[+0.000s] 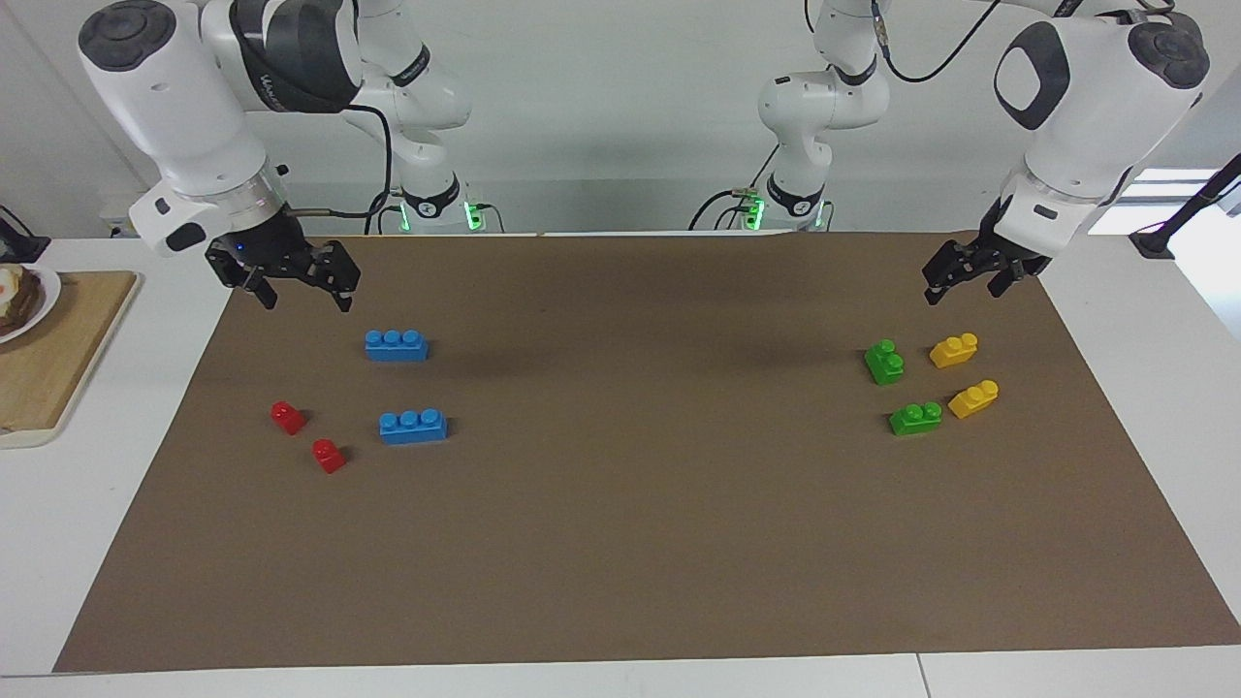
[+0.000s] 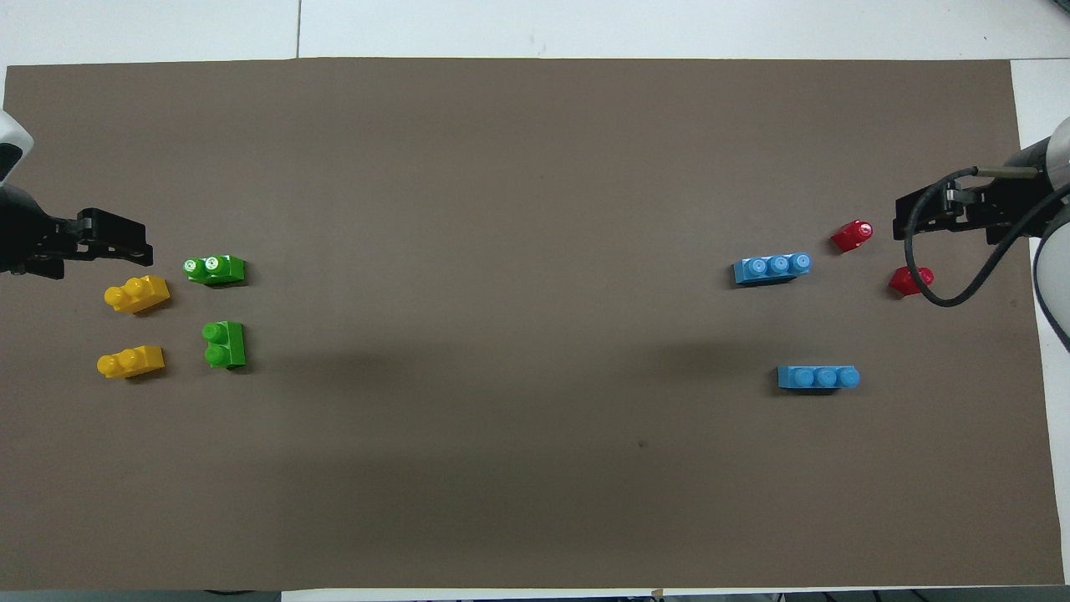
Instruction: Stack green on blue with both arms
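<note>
Two small bright-green plastic bricks, each glossy with two round studs on top, are lying at the left arm's end of the brown paper mat (image 1: 620, 543). The nearer green brick (image 1: 884, 362) is sitting with its studs lined toward the robots, while the farther green brick (image 1: 915, 418) is lying crosswise; the two are near each other but apart. Just beside them, closer to the table's edge, two yellow two-stud plastic bricks (image 1: 954, 350) are resting, similar in shape and sheen.

At the right arm's end, two bright-blue oblong plastic bricks, each carrying three round studs in a row, are lying roughly parallel and apart: the nearer blue brick (image 1: 397, 345) and the farther blue brick (image 1: 413, 426). Two small red one-stud bricks (image 1: 288, 417) are sitting beside the farther blue one, toward the mat's edge. None of the bricks is stacked.

The left gripper (image 1: 962, 286), black and angular on its smooth white arm, is hanging over the left arm's end of the mat, above no brick, its fingers standing apart and holding nothing. The right gripper (image 1: 304, 295) is hovering over the mat at its own end, near the red bricks, fingers likewise spread and empty.

A wooden board (image 1: 58, 339) is lying on the white table (image 1: 1144, 320) off the mat.
</note>
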